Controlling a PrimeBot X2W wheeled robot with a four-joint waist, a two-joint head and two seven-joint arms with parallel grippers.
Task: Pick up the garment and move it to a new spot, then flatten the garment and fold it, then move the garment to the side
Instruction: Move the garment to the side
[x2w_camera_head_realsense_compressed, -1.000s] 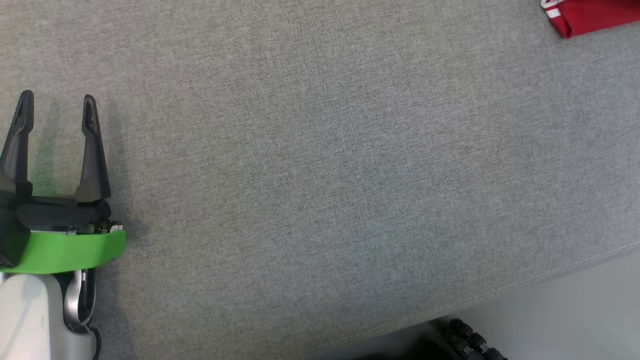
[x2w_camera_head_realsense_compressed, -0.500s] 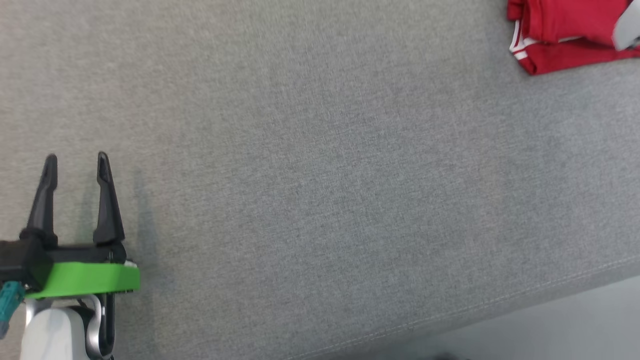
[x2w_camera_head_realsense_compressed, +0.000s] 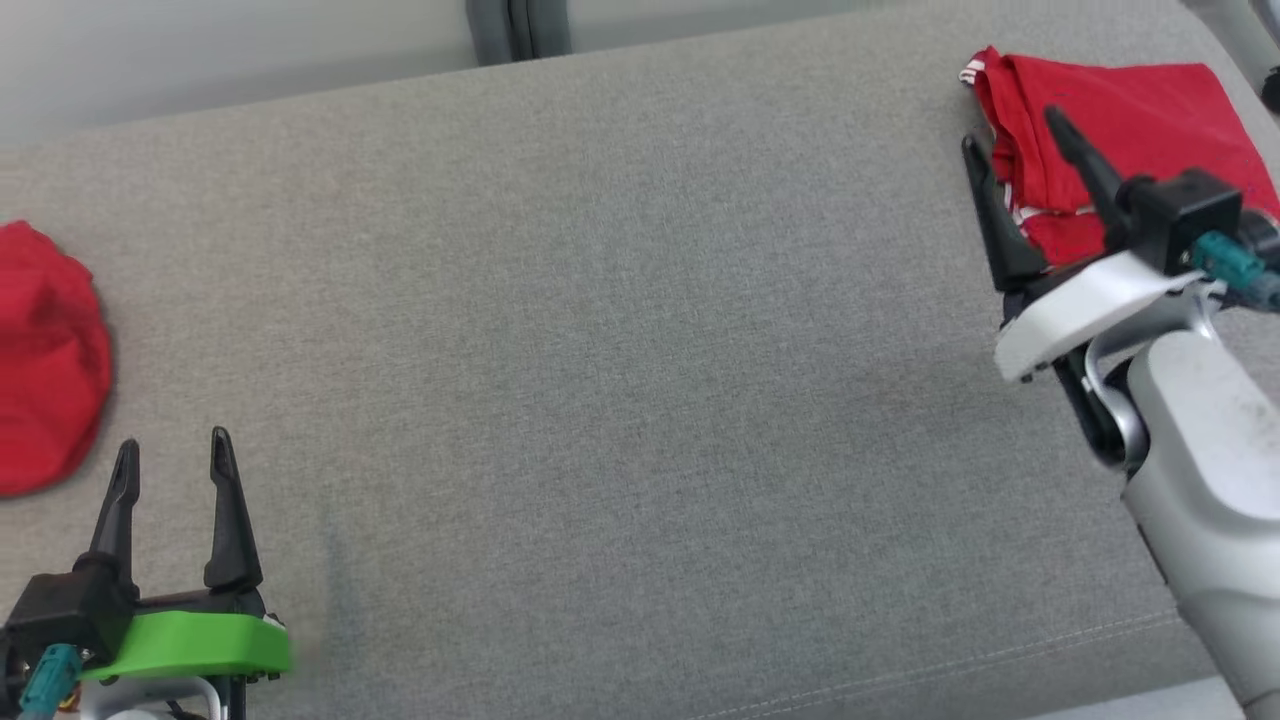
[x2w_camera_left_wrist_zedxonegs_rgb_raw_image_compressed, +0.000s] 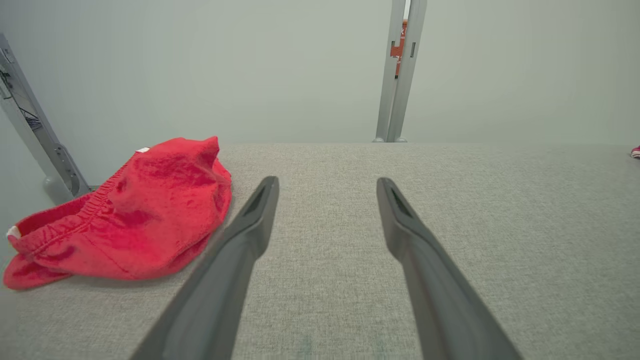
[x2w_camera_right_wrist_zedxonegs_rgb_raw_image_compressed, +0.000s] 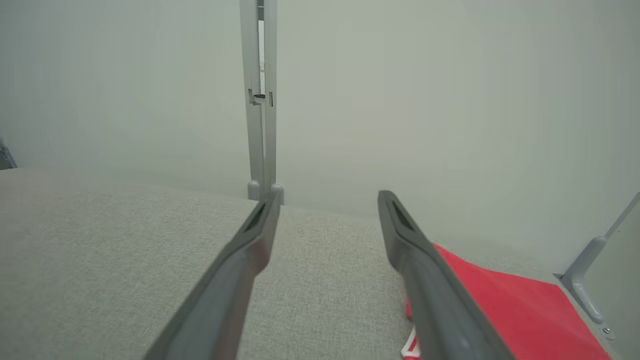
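A folded red garment (x2w_camera_head_realsense_compressed: 1120, 110) with white trim lies at the far right of the grey padded surface (x2w_camera_head_realsense_compressed: 620, 350). My right gripper (x2w_camera_head_realsense_compressed: 1010, 130) stands open over its left edge, with nothing between the fingers. In the right wrist view the folded garment (x2w_camera_right_wrist_zedxonegs_rgb_raw_image_compressed: 500, 310) lies right of and below the right gripper (x2w_camera_right_wrist_zedxonegs_rgb_raw_image_compressed: 328, 197). A second, crumpled red garment (x2w_camera_head_realsense_compressed: 45, 360) lies at the far left. My left gripper (x2w_camera_head_realsense_compressed: 172, 452) is open just right of it and nearer to me. In the left wrist view this crumpled garment (x2w_camera_left_wrist_zedxonegs_rgb_raw_image_compressed: 125, 215) sits left of the open left gripper (x2w_camera_left_wrist_zedxonegs_rgb_raw_image_compressed: 327, 182).
A pale wall runs behind the surface, with a grey double post (x2w_camera_head_realsense_compressed: 515, 25) at its back edge. Slanted metal frame legs stand at the left end (x2w_camera_left_wrist_zedxonegs_rgb_raw_image_compressed: 30, 135) and the right end (x2w_camera_right_wrist_zedxonegs_rgb_raw_image_compressed: 585, 280). The surface's seamed front edge (x2w_camera_head_realsense_compressed: 900, 670) runs along the bottom.
The head camera has swung up, shifting the whole picture down. The back edge, the crumpled garment at left and my right gripper have come into view. Both grippers stay open.
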